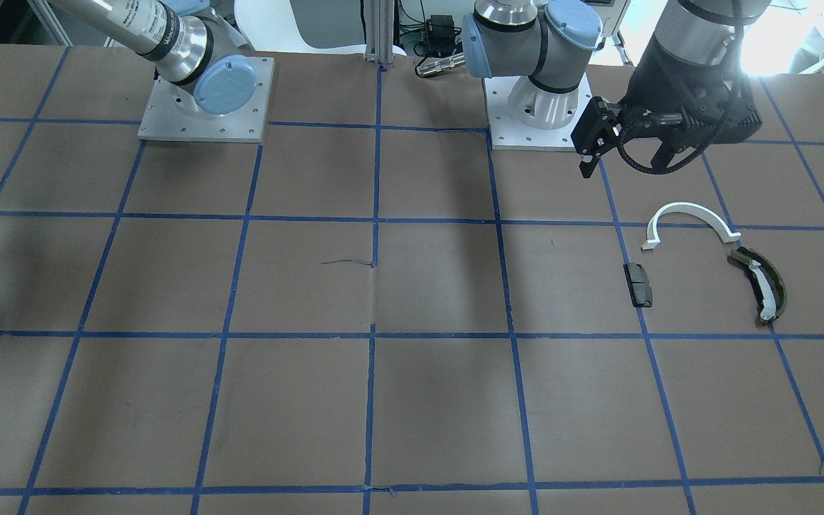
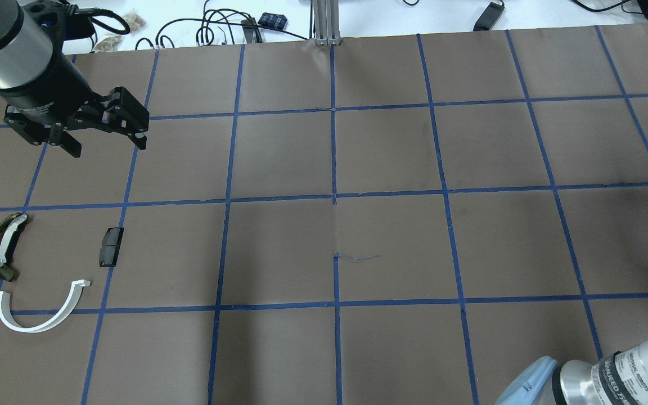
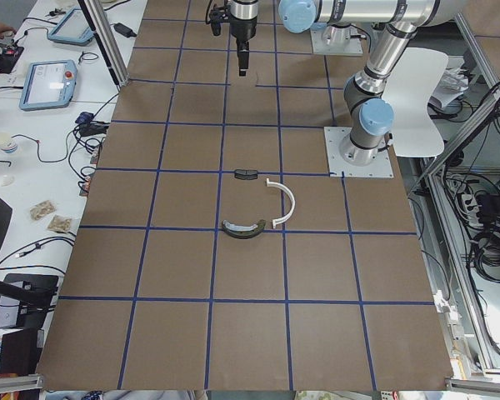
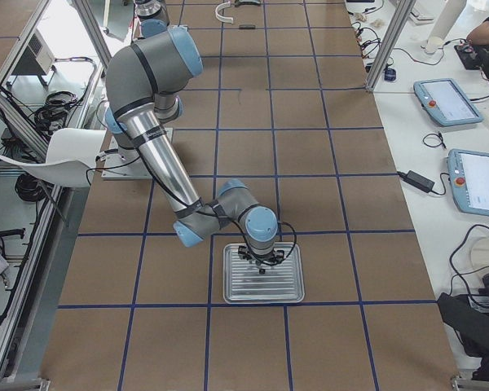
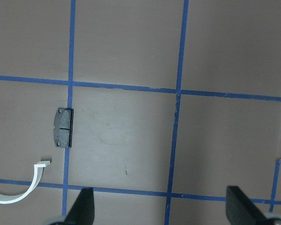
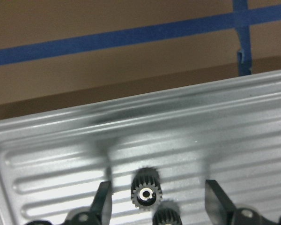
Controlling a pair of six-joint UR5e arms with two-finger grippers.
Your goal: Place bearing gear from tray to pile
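Note:
In the right wrist view my right gripper [image 6: 157, 187] is open, its fingers [image 6: 103, 199] on either side of a small dark bearing gear [image 6: 146, 191] lying in the ribbed metal tray [image 6: 225, 140]. A second gear [image 6: 166, 218] lies right beside it. The exterior right view shows this gripper [image 4: 262, 262] low over the tray [image 4: 228, 295]. The pile lies at the table's other end: a white half-ring arc [image 2: 37, 323], a dark flat block [image 2: 111, 246] and an olive-green curved piece [image 2: 2, 247]. My left gripper [image 2: 107, 147] hangs open and empty above the table, beyond the pile.
The table is brown paper with a blue tape grid [image 2: 334, 197]. Both arm bases [image 1: 537, 107] stand on plates at the robot's edge. Cables and small items [image 2: 217, 28] lie past the far edge. A thin loose thread [image 2: 358, 257] lies mid-table.

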